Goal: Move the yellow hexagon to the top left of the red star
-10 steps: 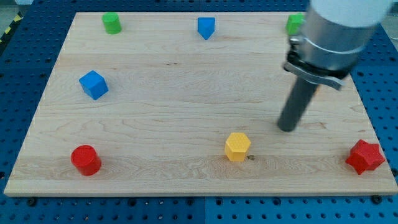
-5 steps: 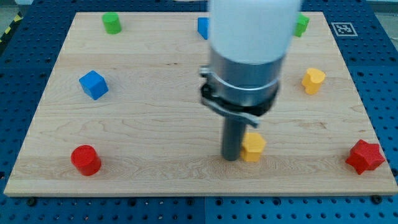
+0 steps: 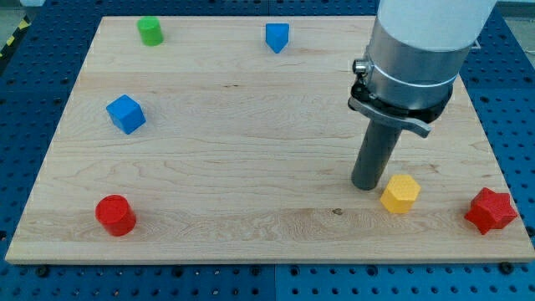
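The yellow hexagon (image 3: 400,193) lies near the view's bottom right, left of the red star (image 3: 491,211). My tip (image 3: 365,186) rests on the board just left of the hexagon, touching or nearly touching its upper left side. The arm's grey body hides the board's upper right part.
A green cylinder (image 3: 150,31) and a blue block (image 3: 277,37) sit near the view's top. A blue cube (image 3: 125,114) sits at the left. A red cylinder (image 3: 114,215) is at the bottom left. The wooden board (image 3: 209,125) ends just right of the star.
My tip swung left to the hexagon's left side, then moved right, pushing the yellow hexagon from the bottom centre to the right toward the red star.
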Motion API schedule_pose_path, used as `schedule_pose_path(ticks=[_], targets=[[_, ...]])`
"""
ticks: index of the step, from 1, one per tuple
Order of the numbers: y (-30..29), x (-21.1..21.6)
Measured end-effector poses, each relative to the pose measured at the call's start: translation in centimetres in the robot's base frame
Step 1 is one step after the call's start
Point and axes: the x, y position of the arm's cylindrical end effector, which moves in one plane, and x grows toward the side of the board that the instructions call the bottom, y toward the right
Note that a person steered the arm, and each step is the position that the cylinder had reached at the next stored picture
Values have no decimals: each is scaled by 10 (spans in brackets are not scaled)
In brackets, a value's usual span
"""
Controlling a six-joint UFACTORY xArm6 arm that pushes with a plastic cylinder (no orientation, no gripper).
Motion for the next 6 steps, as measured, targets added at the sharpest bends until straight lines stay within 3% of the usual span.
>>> schedule_pose_path(ticks=[1,2,3,4,6], targets=[[37,4],[33,4],[-14,10],[-13,34],[65,43]])
